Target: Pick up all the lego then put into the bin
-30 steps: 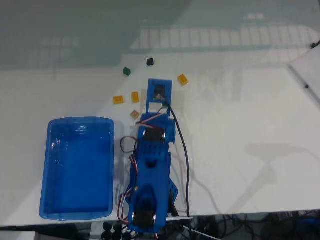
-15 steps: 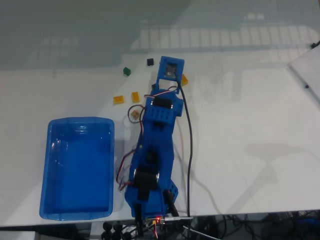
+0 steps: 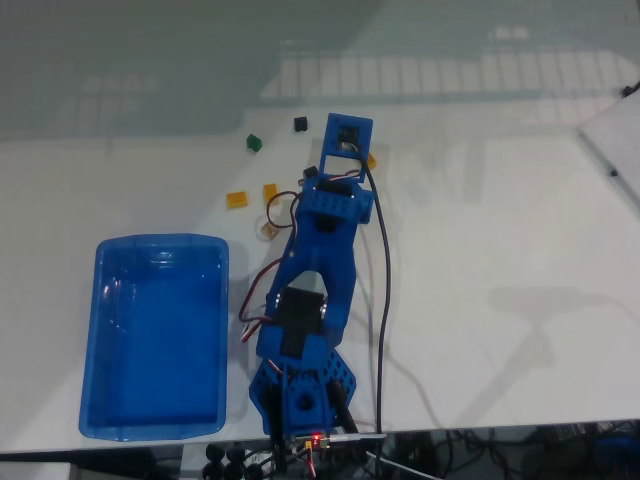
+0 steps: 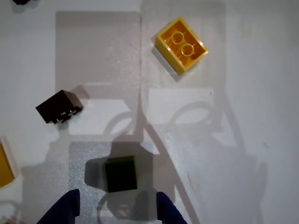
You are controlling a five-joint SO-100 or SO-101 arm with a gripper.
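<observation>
In the wrist view my gripper (image 4: pixel 117 214) is open, its two blue fingertips (image 4: pixel 65 212) at the bottom edge. A dark green lego brick (image 4: pixel 120 174) lies on the table just ahead of the gap, untouched. Farther off lie a yellow brick (image 4: pixel 181 45), a black brick (image 4: pixel 59 106) and part of another yellow one (image 4: pixel 4 164). In the fixed view my blue arm (image 3: pixel 320 260) reaches up the table. Around its head lie a green brick (image 3: pixel 254 142), a black one (image 3: pixel 300 123), three yellow ones (image 3: pixel 237 199) (image 3: pixel 271 193) and a tan one (image 3: pixel 268 229). The blue bin (image 3: pixel 95 340) stands at the lower left, nothing in it.
A black cable (image 3: pixel 382 300) runs along the arm's right side, with red and white wires looping on its left. The table's front edge runs along the bottom of the fixed view. A white sheet (image 3: pixel 615 150) lies at the far right.
The arm has stretched out away from its base. Its head has moved up and to the right in the fixed view, past the yellow and tan bricks.
</observation>
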